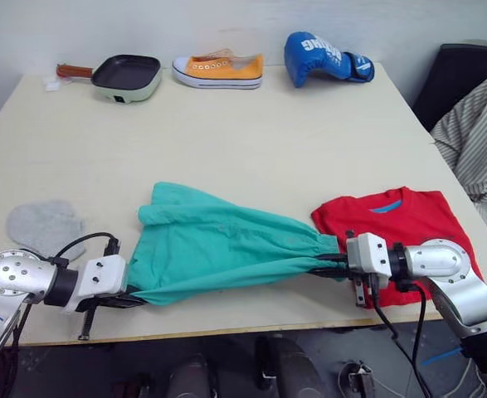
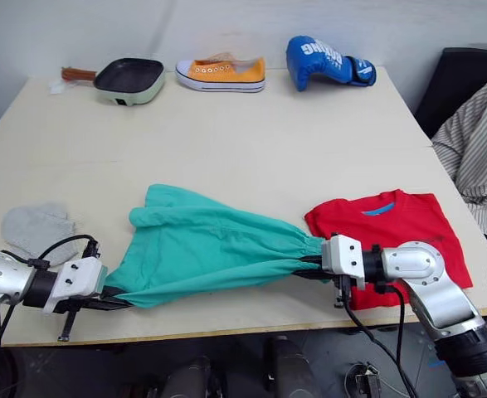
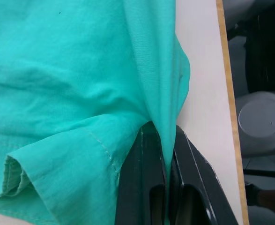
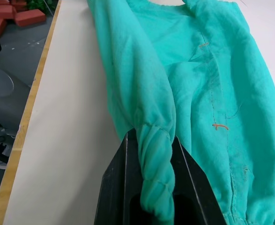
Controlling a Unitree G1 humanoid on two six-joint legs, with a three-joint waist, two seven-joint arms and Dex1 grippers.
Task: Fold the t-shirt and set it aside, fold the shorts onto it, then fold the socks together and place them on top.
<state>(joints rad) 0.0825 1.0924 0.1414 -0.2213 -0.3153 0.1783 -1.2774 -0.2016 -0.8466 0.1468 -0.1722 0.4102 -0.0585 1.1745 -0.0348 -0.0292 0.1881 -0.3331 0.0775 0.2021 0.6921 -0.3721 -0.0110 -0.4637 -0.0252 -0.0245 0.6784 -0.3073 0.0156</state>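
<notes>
Your shorts (image 1: 218,245) hang stretched between both tools, long axis running left to right along the near side of the worktop (image 1: 251,133). The left tool (image 1: 131,297) is clenched on a hem corner; the right tool (image 1: 330,261) is clenched on the gathered waistband. The folded t-shirt (image 1: 401,228) lies just right of the waistband, under your right arm, so that arm is nearer. The near edge is close; open room lies far. The socks wait at the left.
</notes>
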